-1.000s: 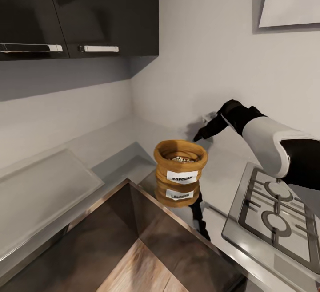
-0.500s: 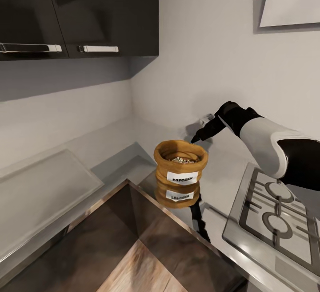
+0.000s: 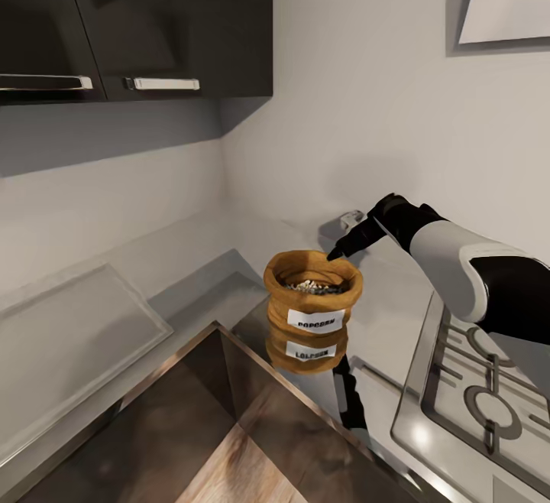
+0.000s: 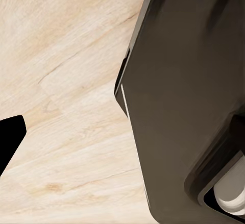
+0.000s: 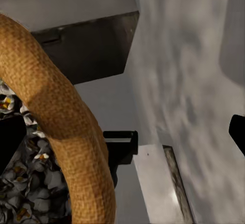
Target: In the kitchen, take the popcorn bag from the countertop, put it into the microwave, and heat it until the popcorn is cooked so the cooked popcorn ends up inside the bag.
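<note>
While the bag [image 3: 312, 300] stands on the countertop [image 3: 229, 258], in the corner between the two walls and near the hob [image 3: 481, 388], the right gripper [image 3: 341, 243] hangs just above the back part of its rolled rim. The step in hand is, I judge, the reach for the bag; nothing is gripped yet.

In the right wrist view the rim [image 5: 61, 117] passes between the two dark fingertips [image 5: 10, 142], one over the popcorn [image 5: 25, 183] inside and one far outside, so the jaws are spread wide. For the left gripper [image 4: 7, 142] I cannot tell the jaws; its camera looks at a wooden floor [image 4: 66, 81].

The bag is upright. Its long axis goes straight up, the mouth opens to the ceiling, and the white label [image 3: 315, 319] looks toward the robot. It is squat and the cloth seems soft.

The next move calls for lowering the fingers a little, one inside the mouth and one outside, then closing on the rim and lifting without tilting, so that no popcorn falls out.
</note>
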Motion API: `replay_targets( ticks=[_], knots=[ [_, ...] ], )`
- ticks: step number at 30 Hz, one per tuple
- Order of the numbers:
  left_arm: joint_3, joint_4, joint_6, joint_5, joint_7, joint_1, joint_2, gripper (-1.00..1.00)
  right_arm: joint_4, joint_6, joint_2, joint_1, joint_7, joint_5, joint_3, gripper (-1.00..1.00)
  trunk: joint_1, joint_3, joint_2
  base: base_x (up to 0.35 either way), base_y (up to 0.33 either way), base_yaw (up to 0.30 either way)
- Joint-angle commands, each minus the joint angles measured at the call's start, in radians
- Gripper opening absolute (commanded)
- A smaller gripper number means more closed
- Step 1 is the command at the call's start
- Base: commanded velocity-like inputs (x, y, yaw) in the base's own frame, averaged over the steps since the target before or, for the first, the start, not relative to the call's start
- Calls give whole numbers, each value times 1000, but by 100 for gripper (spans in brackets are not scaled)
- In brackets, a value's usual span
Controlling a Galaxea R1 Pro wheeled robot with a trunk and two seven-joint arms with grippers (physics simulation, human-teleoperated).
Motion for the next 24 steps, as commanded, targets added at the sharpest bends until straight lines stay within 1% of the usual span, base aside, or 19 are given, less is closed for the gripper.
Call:
replay_targets(
  ticks=[1,5,10,12,15,18,24],
  knots=[
    [1,-1,-2,5,3,0,0,100,-2,5,1,0,6,-2,7,100,0,-1,-1,7,0,0],
    [1,-1,-2,5,3,0,-1,100,-2,3,5,7,8,-1,8,100,0,-1,-1,2,0,0],
    [1,-1,-2,5,3,0,0,100,-2,-51,5,25,14,-1,8,100,0,-1,-1,0,0,0],
    [1,-1,-2,5,3,0,0,100,-1,-57,5,27,15,-1,8,100,0,-1,-1,0,0,0],
    [2,-1,-3,5,3,0,0,100,-1,-61,5,31,15,0,8,100,0,-1,-1,0,0,0],
    [3,-1,-3,5,3,0,1,100,-1,-64,6,58,15,0,9,100,0,-1,-1,0,0,0],
    [3,-1,-2,5,3,0,0,100,-1,-66,5,68,16,0,9,100,0,-1,-1,0,0,0]
  ],
)
